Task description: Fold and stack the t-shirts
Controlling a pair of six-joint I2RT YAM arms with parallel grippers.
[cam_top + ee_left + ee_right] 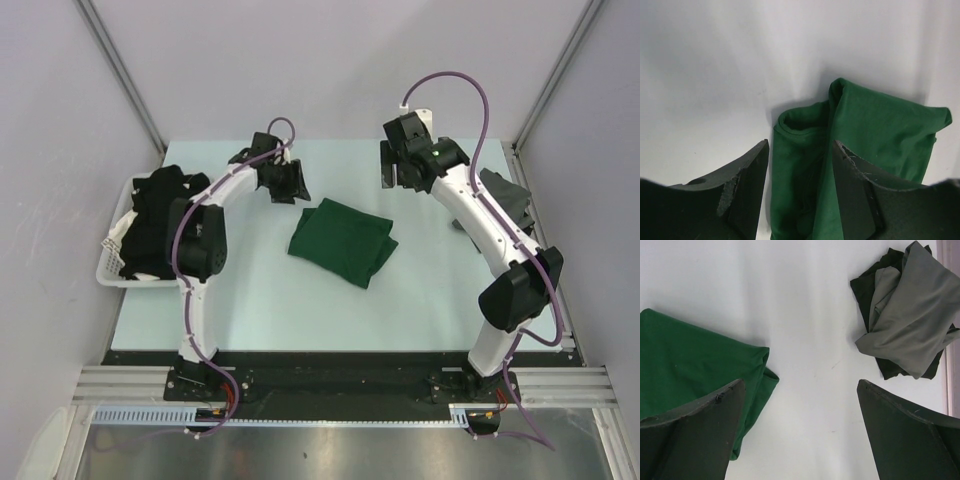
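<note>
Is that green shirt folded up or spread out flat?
Folded: the green shirt lies as a compact layered bundle, doubled edges showing.

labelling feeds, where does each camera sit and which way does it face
Top external: above, behind the bases, looking down on the pale table; both arms show.
Left wrist: on the left gripper, facing the folded dark green cotton t-shirt; its fingers show.
Right wrist: on the right gripper, facing table and folded grey t-shirt; its fingers show.
Shared: all see the green t-shirt.
</note>
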